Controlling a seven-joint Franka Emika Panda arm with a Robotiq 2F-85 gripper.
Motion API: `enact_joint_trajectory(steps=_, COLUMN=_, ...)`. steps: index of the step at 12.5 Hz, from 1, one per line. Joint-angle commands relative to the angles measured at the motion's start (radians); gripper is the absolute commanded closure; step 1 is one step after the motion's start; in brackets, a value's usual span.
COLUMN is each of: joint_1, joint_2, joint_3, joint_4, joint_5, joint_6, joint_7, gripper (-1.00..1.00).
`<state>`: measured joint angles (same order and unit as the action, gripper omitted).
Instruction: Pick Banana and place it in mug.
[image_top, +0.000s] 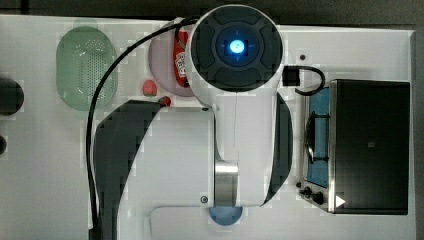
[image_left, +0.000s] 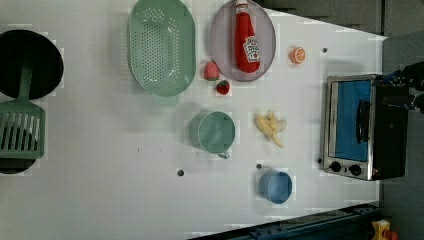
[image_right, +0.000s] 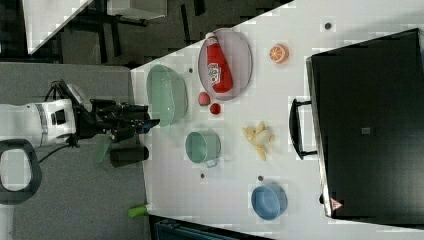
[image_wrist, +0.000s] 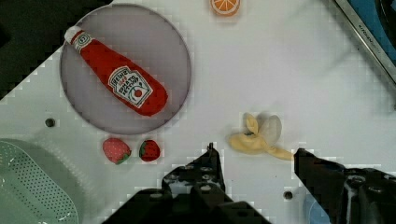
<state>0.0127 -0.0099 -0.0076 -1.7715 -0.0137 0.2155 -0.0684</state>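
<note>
Tool (image_wrist: 254, 161) spread above pale, half-peeled banana (image_wrist: 257, 137)

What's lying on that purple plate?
A red ketchup bottle lies on the plate, cap toward the table edge. Nothing else shows on it; the plate under the bottle is covered. The strawberries sit beside it.

Soft, matt cloth on the ketchup bottle (image_wrist: 116, 83) with a printed label — same plush look on the banana (image_wrist: 256, 138) and both strawberries (image_wrist: 132, 150). Smooth, matt plastic for the purple plate (image_left: 220, 30), the perforated green colander (image_left: 161, 47), the mug (image_left: 214, 132) and the blue cup (image_left: 275, 186). Brushed metal around the toaster oven (image_left: 361, 127) — black matt casing. White, smooth table (image_left: 100, 175).
</note>
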Motion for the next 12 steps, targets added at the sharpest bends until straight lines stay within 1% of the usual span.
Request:
enact_joint_trajectory(steps=1, joint_1=-0.038, joint_2=-0.289, joint_3=-0.013, joint_4=-0.295, joint_5=-0.014, joint_6=-0.013, joint_7=0.077, gripper=-0.58)
enact_joint_trajectory(steps=3, joint_1=-0.037, joint_2=-0.286, joint_3=-0.011, joint_4=-0.296, joint_5=-0.014, joint_6=-0.006, joint_7=0.073, gripper=-1.0)
enact_joint_trajectory(steps=5, joint_1=-0.036, joint_2=-0.27, joint_3=-0.008, joint_4=-0.304, joint_5=-0.014, joint_6=0.004, joint_7=0.007, gripper=-1.0)
enact_joint_trajectory(steps=7, joint_1=-0.036, joint_2=-0.237, joint_3=-0.007, joint_4=-0.319, joint_5=-0.014, joint_6=0.027, joint_7=-0.139, gripper=-1.0)
enact_joint_trajectory(steps=12, joint_1=-0.037, joint_2=-0.08, joint_3=-0.007, joint_4=-0.373, joint_5=-0.014, joint_6=0.18, joint_7=-0.456, gripper=-1.0)
